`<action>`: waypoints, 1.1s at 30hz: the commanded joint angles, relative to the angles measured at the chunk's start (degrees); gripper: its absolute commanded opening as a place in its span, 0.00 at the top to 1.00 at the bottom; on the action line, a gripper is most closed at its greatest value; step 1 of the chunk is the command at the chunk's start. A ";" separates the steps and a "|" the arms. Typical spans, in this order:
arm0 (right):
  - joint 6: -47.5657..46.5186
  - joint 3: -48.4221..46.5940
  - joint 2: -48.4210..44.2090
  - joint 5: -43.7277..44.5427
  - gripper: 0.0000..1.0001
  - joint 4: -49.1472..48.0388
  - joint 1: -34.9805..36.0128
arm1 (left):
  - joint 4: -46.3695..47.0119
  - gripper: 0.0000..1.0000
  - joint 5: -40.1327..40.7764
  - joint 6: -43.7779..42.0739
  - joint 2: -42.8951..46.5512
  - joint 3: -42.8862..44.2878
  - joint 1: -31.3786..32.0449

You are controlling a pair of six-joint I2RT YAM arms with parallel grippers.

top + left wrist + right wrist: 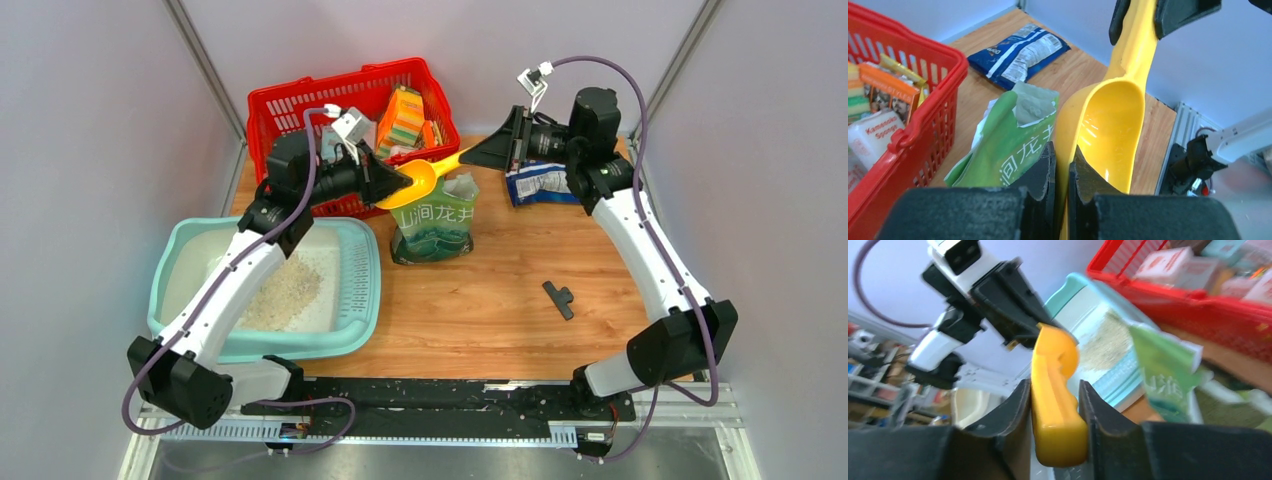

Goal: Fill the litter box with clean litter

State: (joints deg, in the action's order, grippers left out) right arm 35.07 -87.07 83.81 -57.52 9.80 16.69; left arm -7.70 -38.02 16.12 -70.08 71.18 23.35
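The litter box (368, 285) sits at the near left of the wooden table (490, 310). It holds only a shallow heap of clean litter (285, 290), and much of its white floor is bare, so I judge the filling begun but far from finished.

The yellow scoop (422, 180) hangs empty above the open green litter bag (435, 225) at mid-table. The left gripper (403, 183) has its jaws pinched together on the rim of the scoop's bowl. The right gripper (472, 155) has its jaws on either side of the handle, seemingly pressed against it. More scoopfuls from the bag are needed.

A red mesh basket (268, 112) of packets stands at the far left, a blue snack bag (540, 183) lies at the far right, and a small black part (560, 298) lies nearer. Plain pale panels enclose the table on three sides.
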 commanded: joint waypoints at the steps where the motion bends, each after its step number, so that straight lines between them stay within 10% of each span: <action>1: -5.00 -1.09 -1.02 1.18 0.89 -2.95 0.19 | 2.35 0.87 -0.03 0.50 -0.75 0.19 -0.15; 5: -12.45 -3.01 -0.49 1.88 1.00 1.17 0.19 | -1.07 0.52 0.92 -8.52 -0.32 1.06 0.02; 12: -8.62 -2.14 0.12 3.72 1.00 2.15 0.62 | -9.61 0.48 9.97 -32.36 0.03 5.46 4.50; 21: -6.51 -3.37 1.53 6.98 1.00 4.70 1.07 | -4.52 0.51 22.54 -50.56 1.70 2.31 11.88; 33: -5.63 -2.93 1.36 6.80 1.00 4.26 1.15 | -2.67 0.96 29.14 -53.48 -0.49 1.07 14.00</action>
State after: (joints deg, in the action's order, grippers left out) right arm 29.10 -88.25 85.21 -52.42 16.03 17.87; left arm -12.86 -10.33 -36.60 -70.81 72.79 36.88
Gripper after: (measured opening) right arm 0.295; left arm 0.068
